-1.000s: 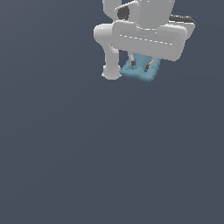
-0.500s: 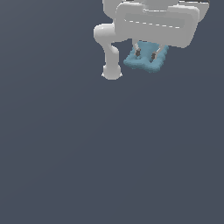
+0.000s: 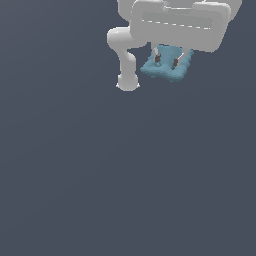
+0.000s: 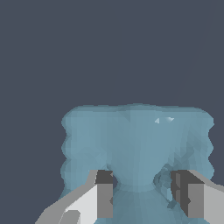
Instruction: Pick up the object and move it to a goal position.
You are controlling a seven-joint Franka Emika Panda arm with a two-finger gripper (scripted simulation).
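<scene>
The jaws point(image 3: 166, 61) stand narrow over the teal block point(image 3: 168, 69), their dark pads point(image 4: 105, 178) set either side of the raised middle of its recess. They already pinch it. The block sits near the top of the exterior view, under the white hand and just to the exterior view's right of the arm's round base point(image 3: 127, 82), above the dark table point(image 3: 125, 175). To do this step well, keep the hand square over the block, hold evenly on that central ridge — not the bumpy rim — and lift straight only while the grip feels firm.
</scene>
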